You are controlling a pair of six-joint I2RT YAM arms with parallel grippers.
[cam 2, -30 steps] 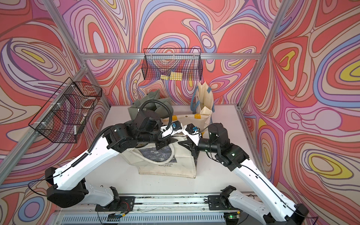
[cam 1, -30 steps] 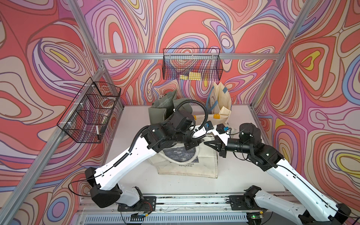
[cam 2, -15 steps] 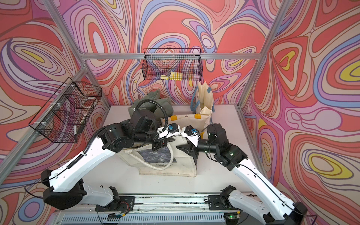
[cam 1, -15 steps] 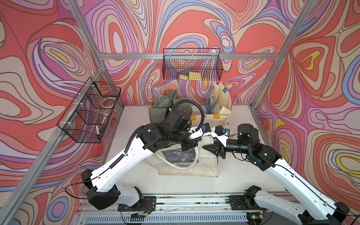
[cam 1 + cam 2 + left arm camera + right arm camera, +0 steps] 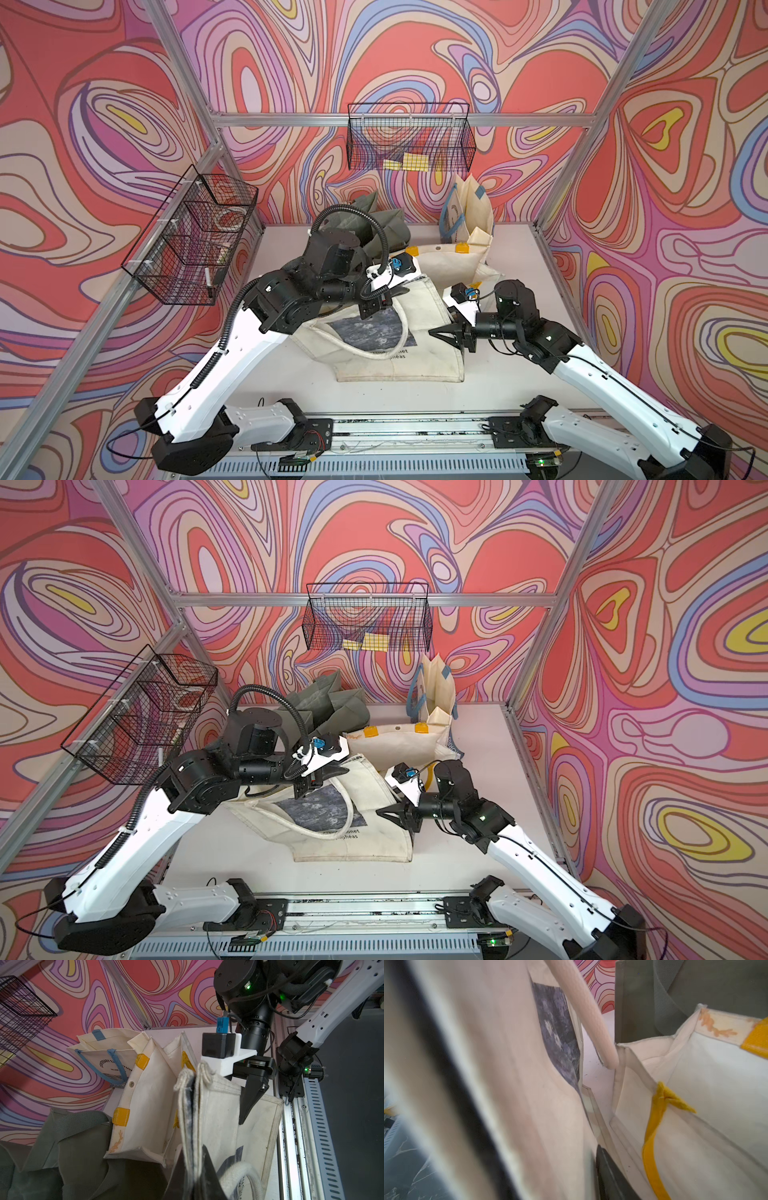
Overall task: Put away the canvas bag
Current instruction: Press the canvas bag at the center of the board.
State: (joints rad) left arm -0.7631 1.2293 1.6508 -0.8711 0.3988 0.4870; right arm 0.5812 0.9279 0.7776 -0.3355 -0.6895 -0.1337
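Observation:
The canvas bag [image 5: 424, 353], cream with a dark print and a white rope handle [image 5: 401, 332], lies mid-table with its top hem lifted. My left gripper [image 5: 380, 301] is shut on that hem, which shows pinched between the jaws in the left wrist view [image 5: 195, 1169]. My right gripper [image 5: 440, 334] stands open at the bag's right side, level with the raised panel. In the right wrist view only one dark finger [image 5: 610, 1172] shows. The bag's cloth [image 5: 508, 1084] lies blurred right beside it and hides the other finger.
An open cream bag with yellow straps [image 5: 449, 266] sits just behind the canvas bag. A blue-handled bag [image 5: 467, 212] and an olive bag [image 5: 374, 220] stand at the back. Wire baskets hang on the back wall [image 5: 409, 141] and the left frame [image 5: 195, 237].
My right gripper has opened and let go of the bag's hem. My left gripper has shut on the hem and drawn it a little to the left.

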